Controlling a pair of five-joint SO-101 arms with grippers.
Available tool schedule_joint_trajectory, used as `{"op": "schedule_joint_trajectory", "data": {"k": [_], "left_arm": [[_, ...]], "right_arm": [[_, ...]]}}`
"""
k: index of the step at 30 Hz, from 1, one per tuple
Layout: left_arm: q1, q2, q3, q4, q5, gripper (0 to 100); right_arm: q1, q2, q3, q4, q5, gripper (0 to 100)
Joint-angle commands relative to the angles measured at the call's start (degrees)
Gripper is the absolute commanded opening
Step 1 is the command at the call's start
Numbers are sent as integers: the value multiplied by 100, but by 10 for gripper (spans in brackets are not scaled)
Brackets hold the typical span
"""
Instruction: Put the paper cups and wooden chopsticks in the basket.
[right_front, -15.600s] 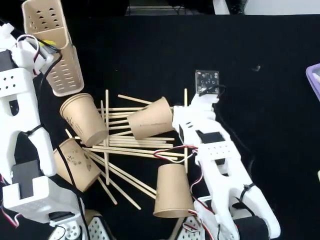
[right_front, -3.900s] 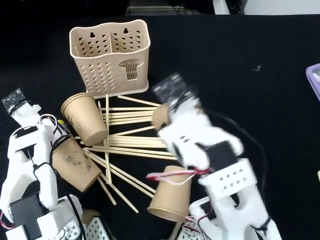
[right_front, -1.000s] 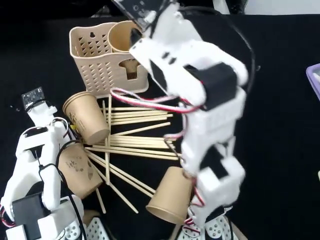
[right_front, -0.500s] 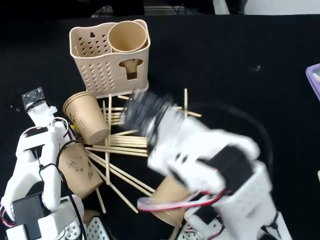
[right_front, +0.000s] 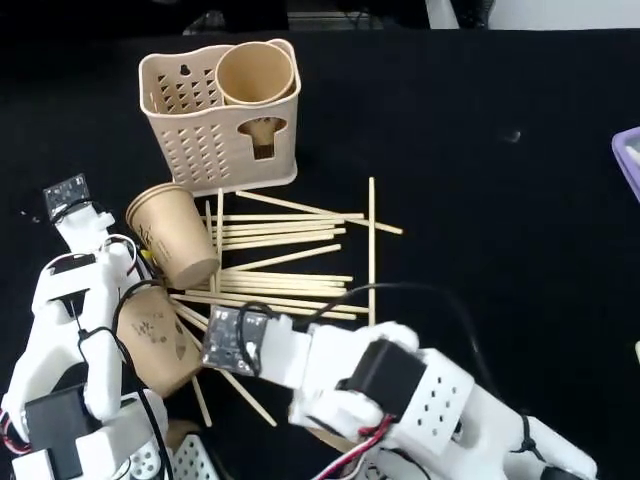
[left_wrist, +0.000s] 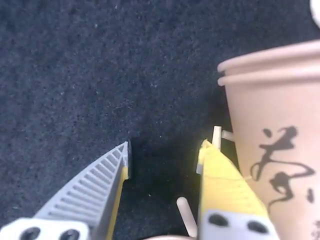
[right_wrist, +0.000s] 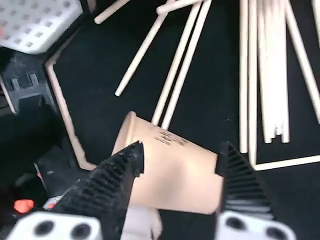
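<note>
right tool (right_wrist: 181, 150) is released, its two black fingers (right_wrist: 115, 180) spread to either side of a fallen cup (right_wrist: 170, 180) that lies on its side on the black worktop (right_wrist: 220, 90). whether the fingers touch the paper i cannot tell. just past this cup, loose chopsticks (right_wrist: 262, 75) lie flat, some in a tight parallel bunch, others fanned out at angles.

left tool (left_wrist: 165, 150) is released too, hanging low over bare worktop with its grey finger (left_wrist: 97, 197) and yellow finger (left_wrist: 222, 185) well apart and nothing between them. a printed cup (left_wrist: 275, 140), showing two rims one inside the other, sits just outside the yellow finger. two chopstick ends poke out close by that same finger.

from above, the basket (right_front: 205, 140) stands upright beyond the chopstick pile, well apart from both tools. a stowed cup (right_front: 257, 72) sits mouth up in its right compartment, while the left compartment holds nothing that can be seen. the printed cup lies on its side between the left arm and the pile, and a third cup (right_front: 155, 335) lies on its side nearer that arm's base, close against it. the right arm covers most of the fallen cup.
</note>
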Motion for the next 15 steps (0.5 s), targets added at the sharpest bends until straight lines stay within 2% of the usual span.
{"op": "schedule_joint_trajectory", "data": {"k": [1,4,8,13,15], "left_arm": [[-84,-53,-101,-62,-53,223],[-426,-53,-154,-167,299,223],[-734,-44,-171,-220,712,223],[-734,-44,-163,-281,738,223],[-734,-44,-163,-281,730,223]], "right_arm": [[-527,-84,233,-378,-492,255],[-756,4,224,-378,-624,257],[-475,365,136,-360,-580,258],[211,1024,57,-396,563,258],[185,1314,40,-404,571,257]]}}
